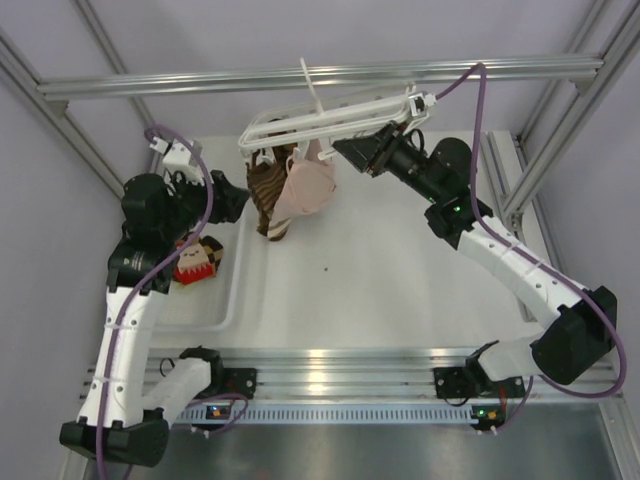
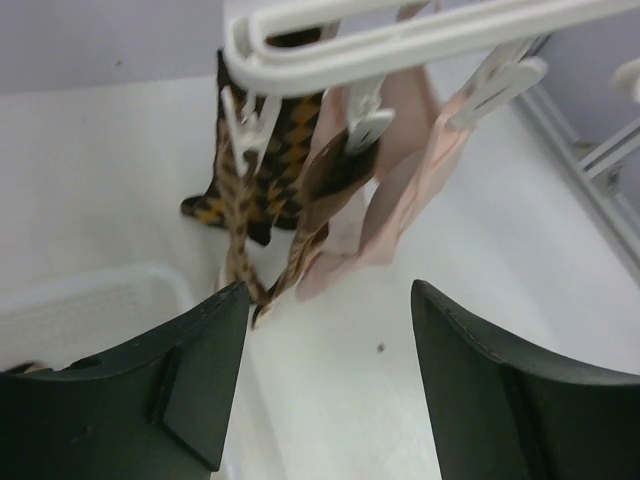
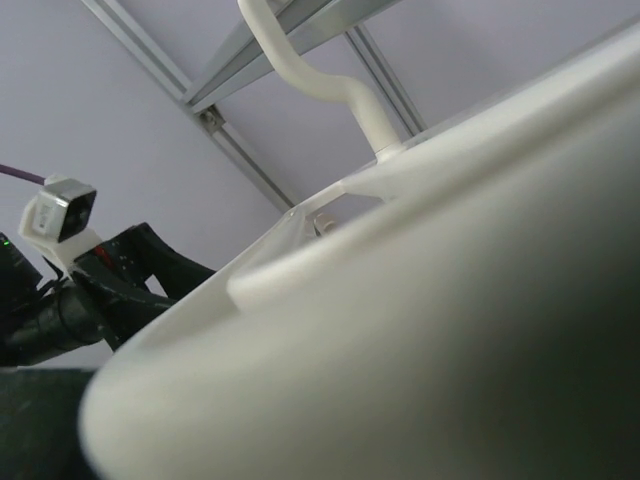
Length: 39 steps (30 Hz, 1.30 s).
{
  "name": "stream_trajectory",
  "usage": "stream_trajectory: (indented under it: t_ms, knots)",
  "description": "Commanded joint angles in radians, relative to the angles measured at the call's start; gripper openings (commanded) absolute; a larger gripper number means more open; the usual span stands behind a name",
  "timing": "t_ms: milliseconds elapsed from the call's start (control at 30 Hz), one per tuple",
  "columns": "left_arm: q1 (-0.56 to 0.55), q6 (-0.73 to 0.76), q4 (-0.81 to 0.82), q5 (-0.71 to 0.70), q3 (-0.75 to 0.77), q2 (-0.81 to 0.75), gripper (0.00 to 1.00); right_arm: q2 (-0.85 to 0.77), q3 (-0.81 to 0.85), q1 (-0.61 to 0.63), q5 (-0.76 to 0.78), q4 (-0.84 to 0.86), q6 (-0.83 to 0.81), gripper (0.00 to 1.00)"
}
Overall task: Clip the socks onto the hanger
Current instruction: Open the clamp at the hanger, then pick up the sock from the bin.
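Beside the hanger (image 2: 380, 45), left end effector (image 2: 330, 300) hangs spread; right end effector (image 1: 352, 150) clamps its frame.

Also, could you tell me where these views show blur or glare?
Top external: sharp and evenly lit, with glare on the near metal rail. Left wrist: the socks are slightly soft, the hanger blurrier. Right wrist: the hanger, far too close, is a white blur; only its hook reads clearly.

The white bench (image 1: 400, 290) carries a shallow white tray (image 1: 236, 290) at its left side. Right of the tray sits a tiny dark speck (image 1: 327, 268). A red sock (image 1: 193, 265) seems to lie inside the tray.
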Motion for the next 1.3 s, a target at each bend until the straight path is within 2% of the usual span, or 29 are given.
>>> stream_trajectory:
  t_ms: [0, 167, 200, 400, 500, 700, 1267]
  knots:
    - [0.018, 0.181, -0.326, -0.161, 0.046, 0.029, 0.71, 0.002, 0.046, -0.005, -0.050, 0.018, -0.026, 0.00]
    - [0.113, 0.247, -0.475, -0.227, 0.028, 0.058, 0.70, 0.002, 0.066, -0.008, -0.047, -0.005, -0.051, 0.00]
    - [0.185, 0.260, -0.480, -0.217, 0.023, 0.061, 0.70, 0.000, 0.069, -0.007, -0.047, -0.007, -0.052, 0.00]
    - [0.431, 0.260, -0.489, -0.166, -0.030, 0.158, 0.68, -0.004, 0.082, -0.008, -0.056, -0.016, -0.062, 0.00]
    - [0.462, 0.263, -0.454, -0.164, -0.064, 0.251, 0.65, -0.001, 0.083, -0.010, -0.064, -0.019, -0.063, 0.00]
    - [0.460, 0.284, -0.380, -0.192, -0.037, 0.417, 0.66, 0.002, 0.077, -0.016, -0.067, -0.021, -0.062, 0.00]
    - [0.345, 0.323, -0.227, -0.434, -0.081, 0.633, 0.57, 0.002, 0.052, -0.036, -0.079, -0.021, -0.043, 0.00]
